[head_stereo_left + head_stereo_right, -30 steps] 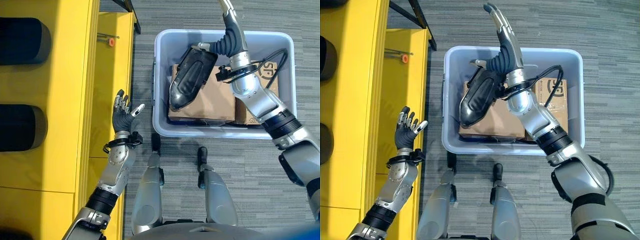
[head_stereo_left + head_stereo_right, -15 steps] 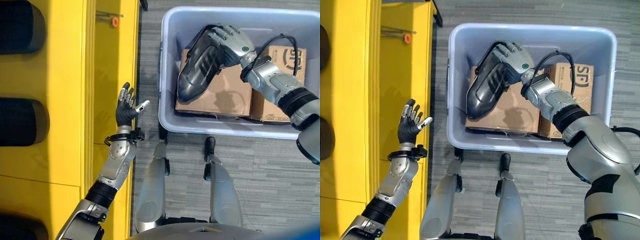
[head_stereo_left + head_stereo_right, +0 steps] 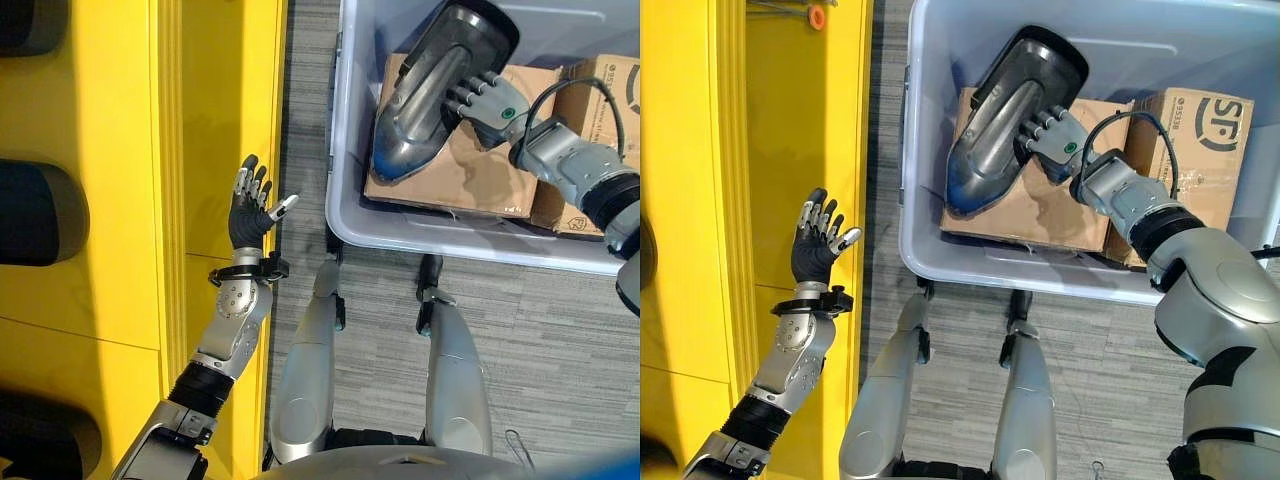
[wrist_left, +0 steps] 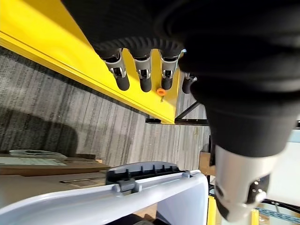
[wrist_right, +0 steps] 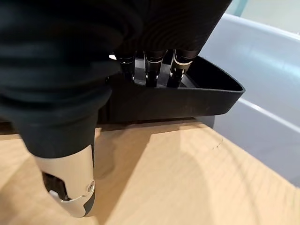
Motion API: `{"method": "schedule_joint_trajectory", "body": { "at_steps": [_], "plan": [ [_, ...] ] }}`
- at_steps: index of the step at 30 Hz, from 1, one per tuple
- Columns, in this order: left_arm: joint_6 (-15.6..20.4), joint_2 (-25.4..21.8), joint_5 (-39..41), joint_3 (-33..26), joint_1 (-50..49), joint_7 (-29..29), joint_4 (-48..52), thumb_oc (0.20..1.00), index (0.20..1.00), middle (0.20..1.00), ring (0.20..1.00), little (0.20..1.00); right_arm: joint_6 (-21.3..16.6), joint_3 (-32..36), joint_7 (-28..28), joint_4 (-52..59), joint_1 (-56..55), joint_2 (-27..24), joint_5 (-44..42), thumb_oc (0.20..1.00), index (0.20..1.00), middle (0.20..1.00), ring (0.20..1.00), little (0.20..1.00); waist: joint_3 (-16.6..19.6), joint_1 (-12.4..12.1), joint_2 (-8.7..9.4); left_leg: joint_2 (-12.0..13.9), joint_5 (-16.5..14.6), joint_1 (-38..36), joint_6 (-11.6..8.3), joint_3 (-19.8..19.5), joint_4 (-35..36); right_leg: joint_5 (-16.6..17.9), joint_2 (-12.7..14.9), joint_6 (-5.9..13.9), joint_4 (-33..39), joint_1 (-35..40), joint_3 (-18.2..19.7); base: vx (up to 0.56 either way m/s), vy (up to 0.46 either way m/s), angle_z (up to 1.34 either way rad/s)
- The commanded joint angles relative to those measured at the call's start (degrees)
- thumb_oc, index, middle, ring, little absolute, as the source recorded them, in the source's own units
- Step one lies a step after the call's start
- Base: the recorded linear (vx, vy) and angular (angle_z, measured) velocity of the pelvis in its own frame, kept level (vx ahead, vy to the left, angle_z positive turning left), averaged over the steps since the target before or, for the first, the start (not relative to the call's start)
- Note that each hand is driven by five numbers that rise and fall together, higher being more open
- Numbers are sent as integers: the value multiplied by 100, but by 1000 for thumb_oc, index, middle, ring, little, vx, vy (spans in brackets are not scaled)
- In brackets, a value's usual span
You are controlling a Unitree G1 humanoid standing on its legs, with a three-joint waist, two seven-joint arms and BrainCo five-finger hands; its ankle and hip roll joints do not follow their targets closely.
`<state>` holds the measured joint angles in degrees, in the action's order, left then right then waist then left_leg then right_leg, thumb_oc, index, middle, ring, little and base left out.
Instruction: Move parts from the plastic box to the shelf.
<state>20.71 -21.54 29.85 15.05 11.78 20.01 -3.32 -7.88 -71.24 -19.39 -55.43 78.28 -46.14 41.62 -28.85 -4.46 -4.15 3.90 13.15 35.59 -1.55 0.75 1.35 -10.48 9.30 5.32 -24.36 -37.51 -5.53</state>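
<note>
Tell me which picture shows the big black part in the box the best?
The right eye view: the whole black part lies on cardboard in the plastic box, the right hand on its edge. The left eye view cuts off its top. The right wrist view shows just its rim, fingers hooked over it.

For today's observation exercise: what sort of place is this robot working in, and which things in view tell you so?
Probably a warehouse or factory parts area. A yellow shelf stands beside a grey plastic box on wheels, holding cardboard cartons and a black moulded part, on grey carpet flooring.
</note>
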Motion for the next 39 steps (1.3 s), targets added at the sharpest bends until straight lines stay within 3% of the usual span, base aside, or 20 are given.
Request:
{"method": "schedule_joint_trajectory", "body": {
  "at_steps": [1, 7, 9, 11, 16, 23, 31, 39],
  "plan": [
    [352, -23, -39, -152, 267, -10, 580, 1000, 1000, 1000, 1000, 1000, 73, -581, 19, -487, 985, -632, -76, 1000, 1000, 1000, 1000, 1000, -95, -176, -13, 358, -697, -705, -463, -256, -74, 1221, 309, 368, 821, 121, -94, 22, -3, 7],
    [351, 30, -55, -170, 282, -13, 581, 1000, 1000, 1000, 1000, 1000, 175, -488, 19, -825, 876, -685, -89, 1000, 1000, 1000, 1000, 1000, -95, -199, -39, 347, -665, -632, -469, -307, -46, 1193, 330, 362, 745, 22, -138, 17, 1, 9],
    [336, 107, -66, -158, 332, 18, 537, 1000, 1000, 1000, 1000, 1000, 298, -141, 56, -1091, 626, -561, -244, 1000, 1000, 1000, 1000, 1000, -95, -204, -49, 337, -678, -634, -457, -294, -49, 1201, 329, 362, 735, 12, -142, 2, 20, 6],
    [289, 179, -72, -87, 426, 51, 474, 1000, 1000, 1000, 1000, 1000, 609, 552, 125, -1724, 229, -74, -549, 1000, 1000, 1000, 1000, 1000, -95, -232, -44, 332, -694, -663, -453, -291, -63, 1217, 325, 356, 760, 61, -147, -7, 22, 7],
    [225, 245, -102, -75, 498, 85, 480, 1000, 1000, 1000, 1000, 1000, 816, 1297, 28, -2193, 9, 386, -995, 1000, 1000, 1000, 1000, 1000, -95, -241, -44, 314, -760, -717, -447, -282, -93, 1200, 349, 360, 821, 189, -177, -2, 16, 5],
    [104, 359, 7, 113, 562, 172, 496, 1000, 1000, 1000, 1000, 1000, 878, 3197, -471, -2669, -103, 952, -3281, 1000, 1000, 1000, 1000, 1000, -95, -314, -113, 275, -795, -769, -408, -285, -82, 1222, 360, 360, 905, 309, -186, 0, 9, 1],
    [8, 399, 21, 260, 700, 316, 454, 1000, 1000, 1000, 1000, 1000, 841, 4341, -703, -2871, -298, 1283, -4853, 1000, 1000, 1000, 1000, 1000, -95, -424, -217, 253, -811, -789, -379, -324, -101, 1243, 386, 365, 980, 431, -242, 0, 0, 0],
    [-54, 494, 8, 399, 844, 541, 329, 1000, 1000, 1000, 1000, 1000, 592, 5246, -1136, -2814, -595, 1948, -6037, 1000, 1000, 1000, 1000, 1000, -95, -478, -268, 234, -850, -843, -355, -355, -122, 1227, 385, 366, 1011, 550, -272, 0, 0, 0]
  ]
}}
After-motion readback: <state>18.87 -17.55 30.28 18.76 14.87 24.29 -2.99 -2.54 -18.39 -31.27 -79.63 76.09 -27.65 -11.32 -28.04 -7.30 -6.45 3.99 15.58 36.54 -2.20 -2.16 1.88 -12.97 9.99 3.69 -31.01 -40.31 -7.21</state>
